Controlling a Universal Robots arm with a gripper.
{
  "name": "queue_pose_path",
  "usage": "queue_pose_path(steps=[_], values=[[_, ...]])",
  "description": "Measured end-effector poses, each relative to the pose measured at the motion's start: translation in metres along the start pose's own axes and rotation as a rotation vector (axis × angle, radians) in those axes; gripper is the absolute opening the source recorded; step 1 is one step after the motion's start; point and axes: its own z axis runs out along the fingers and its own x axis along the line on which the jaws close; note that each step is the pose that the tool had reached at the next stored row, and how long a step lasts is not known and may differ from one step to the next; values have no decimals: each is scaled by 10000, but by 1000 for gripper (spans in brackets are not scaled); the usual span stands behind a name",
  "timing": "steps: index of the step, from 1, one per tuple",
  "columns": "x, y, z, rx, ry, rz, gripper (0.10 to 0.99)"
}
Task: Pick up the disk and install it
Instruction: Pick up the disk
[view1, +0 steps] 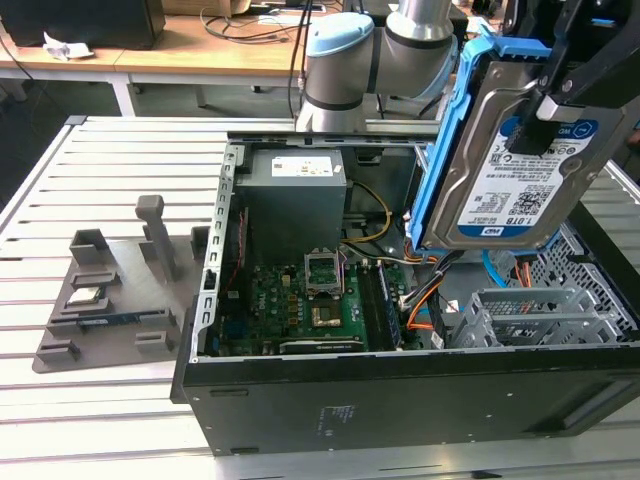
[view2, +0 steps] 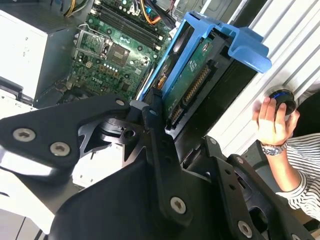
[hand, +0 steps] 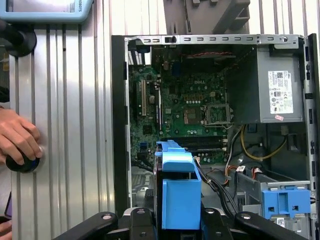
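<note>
The pick-up looks done and the carrying part of the install is in hand. The end effector (view2: 186, 134) is clenched on the disk (view1: 515, 165), one black finger (view1: 535, 120) across the labelled face and the other on the circuit-board side. The disk hangs in the air, on edge and tilted, above the open computer case (view1: 400, 405) toward the exterior view's right, touching nothing but the fingers. Its blue carrier faces the camera in the first wrist view.

Below it sits the grey drive cage (view1: 530, 315), which the first wrist view shows with a blue latch (hand: 285, 200) on top. In my judgement, seating the disk calls for turning it out of its tilt until the carrier's rails line up with the cage's slot, then a straight, gentle feed.

Room is tight on several sides. Orange and black cables (view1: 425, 300) lie just beside the cage, between it and the motherboard (view1: 300, 300), and could snag a corner. The case's rim runs close along the cage. The power supply (view1: 297, 200) stands well apart. Above the case the air is open. A person's hand (hand: 17, 135) rests on a black knob (hand: 22, 162) on the slatted desk (view1: 100, 150) outside the case, near the arm's working space.
</note>
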Motion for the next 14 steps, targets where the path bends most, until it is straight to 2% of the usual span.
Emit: queue_pose_path(steps=[14], values=[[0, -60, 56, -9, 0, 0, 361]])
